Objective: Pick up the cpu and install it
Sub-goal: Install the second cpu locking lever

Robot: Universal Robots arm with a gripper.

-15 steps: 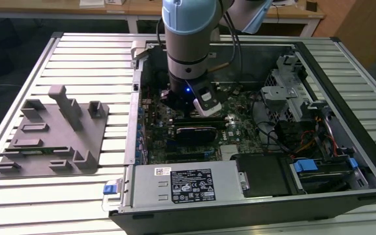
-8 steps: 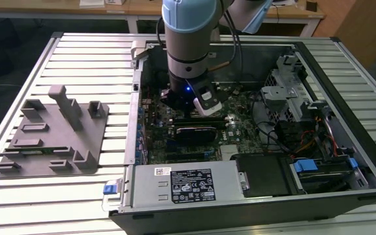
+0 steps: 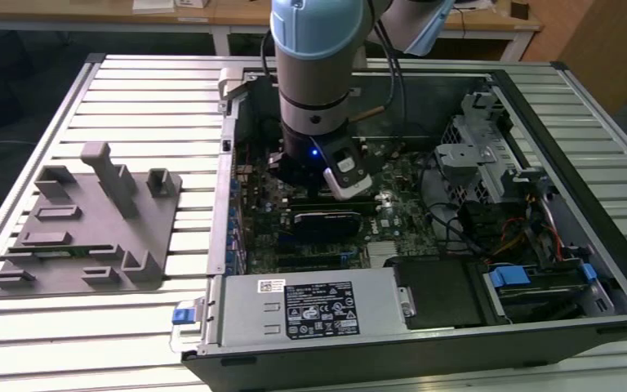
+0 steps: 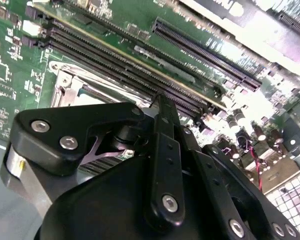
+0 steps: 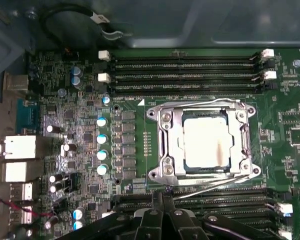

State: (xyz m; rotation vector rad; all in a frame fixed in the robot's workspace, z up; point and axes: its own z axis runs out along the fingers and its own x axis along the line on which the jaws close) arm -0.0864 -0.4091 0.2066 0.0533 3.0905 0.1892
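Motherboard (image 3: 325, 237) is the landmark: it lies flat in the floor of an open computer case (image 3: 575, 204) on a slatted metal table (image 3: 30, 327). The arm (image 3: 316, 65) comes straight down into the case from above, its blue-grey wrist section upright, and ends just over the middle of the motherboard, where a blue light glows on the wrist and a white camera block (image 3: 346, 175) hangs on its side. The gripper (image 5: 162, 207) points down at the motherboard; in the first wrist view its black fingers (image 5: 157, 200) stand close together, tips nearly meeting, with nothing seen between them, above the memory slots (image 5: 225, 197) that run along one side of the socket. In the second wrist view the gripper's black linkage (image 4: 162, 165) stands edge-on over another bank of long slots (image 4: 115, 55), and nothing is pinched there. The cpu (image 5: 206, 141) sits at the middle of the motherboard, its pale metal top lying flat inside the silver socket frame (image 5: 165, 145), with the thin wire lever (image 5: 215, 185) lying between the frame and the slots nearest the gripper. Beside the case, at the exterior view's left and well apart from the motherboard, a grey fixture tray (image 3: 85, 237) with upright posts rests on the table.
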